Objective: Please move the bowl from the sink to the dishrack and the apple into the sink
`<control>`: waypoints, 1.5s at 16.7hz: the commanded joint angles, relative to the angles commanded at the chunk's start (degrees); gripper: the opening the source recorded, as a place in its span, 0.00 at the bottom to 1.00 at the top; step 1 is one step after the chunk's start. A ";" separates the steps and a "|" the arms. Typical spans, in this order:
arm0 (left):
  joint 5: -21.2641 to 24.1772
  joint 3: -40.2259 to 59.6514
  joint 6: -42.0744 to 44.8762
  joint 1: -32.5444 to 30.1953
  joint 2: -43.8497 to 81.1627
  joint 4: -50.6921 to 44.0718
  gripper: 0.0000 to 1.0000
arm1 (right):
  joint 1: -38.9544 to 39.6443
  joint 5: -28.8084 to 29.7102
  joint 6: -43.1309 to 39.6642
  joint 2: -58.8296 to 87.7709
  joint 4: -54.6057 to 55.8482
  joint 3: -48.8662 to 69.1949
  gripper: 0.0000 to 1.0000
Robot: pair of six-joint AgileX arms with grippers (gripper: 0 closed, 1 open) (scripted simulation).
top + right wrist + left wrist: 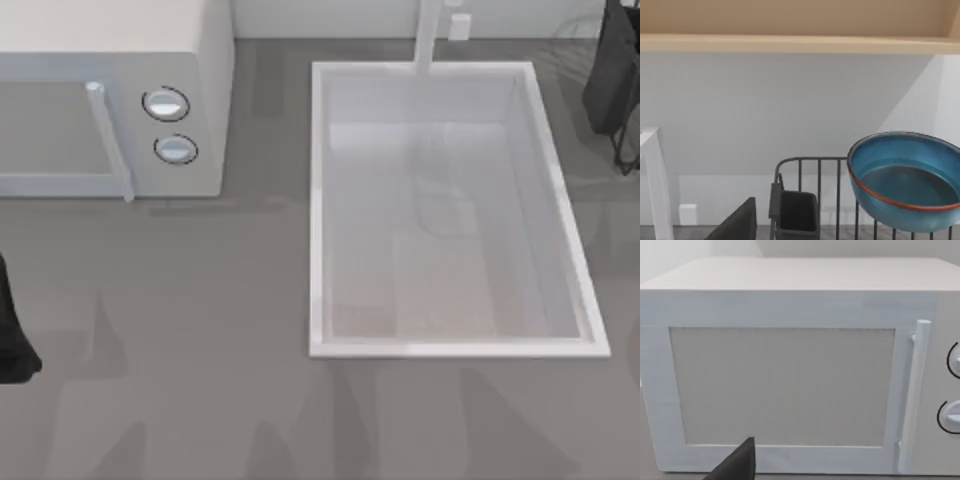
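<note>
A: Bowl (905,180) first: where is it?
B: In the right wrist view it sits up in front of the right jaws, tilted, its glossy blue wall and reddish rim above the dark wire bars of the dishrack (812,172). Whether it rests on those bars or is held just over them, I cannot tell. A dark cutlery holder (796,212) hangs on the rack nearer the jaws.
A: And the right jaws themselves?
B: One dark finger (737,222) pokes into the wrist view, below and to the side of the bowl. I cannot tell whether the jaws are open or closed. From above, the right arm (612,80) is out of view; the dishrack is at the far right edge.
A: What is in the sink?
B: Its pale grey floor lies bare inside the white rim, with the white faucet post (428,40) at the far short side.
A: The left arm?
B: Parked at the left edge of the bench (12,330), well apart from the sink. Its wrist view faces the door of the white microwave (785,385), with the upright handle (914,395) beside two knobs. One dark fingertip (740,462) shows; the state of those jaws I cannot tell either.
</note>
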 joint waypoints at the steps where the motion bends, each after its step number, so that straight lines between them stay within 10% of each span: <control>1: 0.00 0.00 0.00 0.00 0.00 0.00 1.00 | 0.39 0.68 -0.01 -5.64 -1.41 -1.90 1.00; 9: 0.00 0.00 0.00 0.00 0.00 0.00 1.00 | 6.34 5.15 -0.51 -35.22 -17.42 -20.86 1.00; 25: 0.00 0.00 0.00 0.00 0.00 0.00 1.00 | 7.42 5.27 -0.20 -36.82 -18.83 -22.29 1.00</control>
